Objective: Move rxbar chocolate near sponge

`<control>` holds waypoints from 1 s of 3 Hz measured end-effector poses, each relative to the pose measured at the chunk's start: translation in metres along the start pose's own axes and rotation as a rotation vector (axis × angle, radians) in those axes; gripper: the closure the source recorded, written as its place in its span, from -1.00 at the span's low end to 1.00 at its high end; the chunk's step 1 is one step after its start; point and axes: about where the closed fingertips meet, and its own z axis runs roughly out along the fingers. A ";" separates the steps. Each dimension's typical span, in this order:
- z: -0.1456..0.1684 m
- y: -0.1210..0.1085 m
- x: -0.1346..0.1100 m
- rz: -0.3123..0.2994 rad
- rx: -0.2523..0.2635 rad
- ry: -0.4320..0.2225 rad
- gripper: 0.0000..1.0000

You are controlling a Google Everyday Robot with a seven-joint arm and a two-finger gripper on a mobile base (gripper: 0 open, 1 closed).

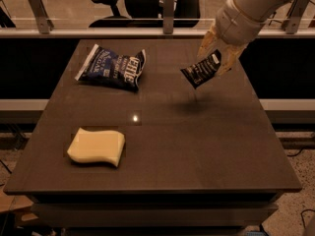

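The rxbar chocolate (pixel 201 70) is a small black wrapper with white lettering. It hangs tilted in the air above the right back part of the table, with its shadow on the tabletop below. My gripper (pixel 218 53) is shut on its upper right end, and the arm comes in from the top right. The sponge (pixel 96 146) is a pale yellow foam block with wavy edges, lying flat at the front left of the table, far from the bar.
A dark blue crinkled chip bag (pixel 110 67) lies at the back left of the dark table (pixel 197 151). Behind the table runs a rail with metal posts (pixel 169 4), and office chairs stand beyond it.
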 end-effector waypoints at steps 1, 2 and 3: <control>-0.009 0.003 -0.023 0.076 -0.061 0.014 1.00; -0.012 0.016 -0.037 0.137 -0.067 0.018 1.00; -0.012 0.034 -0.048 0.197 -0.061 0.026 1.00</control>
